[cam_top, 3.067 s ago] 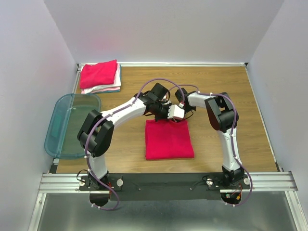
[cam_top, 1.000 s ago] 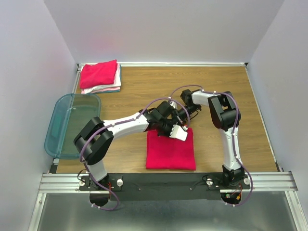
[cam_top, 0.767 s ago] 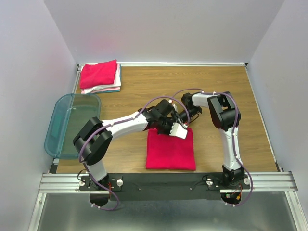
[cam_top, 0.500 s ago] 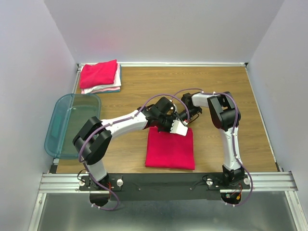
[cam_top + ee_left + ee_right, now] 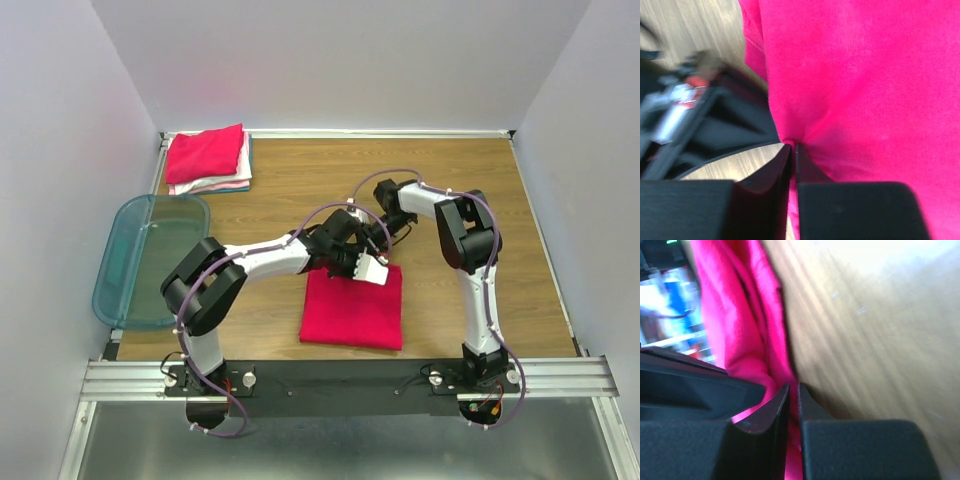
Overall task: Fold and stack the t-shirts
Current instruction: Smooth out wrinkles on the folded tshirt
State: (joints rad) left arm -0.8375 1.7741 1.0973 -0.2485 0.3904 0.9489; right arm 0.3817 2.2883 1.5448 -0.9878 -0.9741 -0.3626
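- From the top camera, a folded red t-shirt (image 5: 352, 310) lies flat near the middle of the worktop (image 5: 300, 190), towards its near edge.
- A stack of folded t-shirts (image 5: 208, 158), red on top with pale layers beneath, sits in the far-left corner, well apart from it. A teal bin (image 5: 150, 258) lies along the left edge.
- The left gripper (image 5: 370, 267) and the right gripper (image 5: 392, 248) meet near the middle of the red t-shirt's far edge, close together.
- In the left wrist view, red cloth fills the middle and right of the frame. The fingers (image 5: 765, 195) stand almost together, and the fabric puckers into their tips, so this tool is nipped on the shirt's edge.
- In the right wrist view, the fingers (image 5: 760, 440) leave only a thin slit with pink cloth showing in it. This tool too is pinched on the shirt's edge where it meets the bare wood.
- The step in hand looks like straightening the folded shirt where it lies.
- To do it well, both pinches should catch every layer of the fold, not just the top one.
- The two tools should stay low and travel together, so that the rectangle lies evenly.
- With both grips crowded near the middle of the far edge, the free side may shift and unfold. Spreading the holds along the edge would help.
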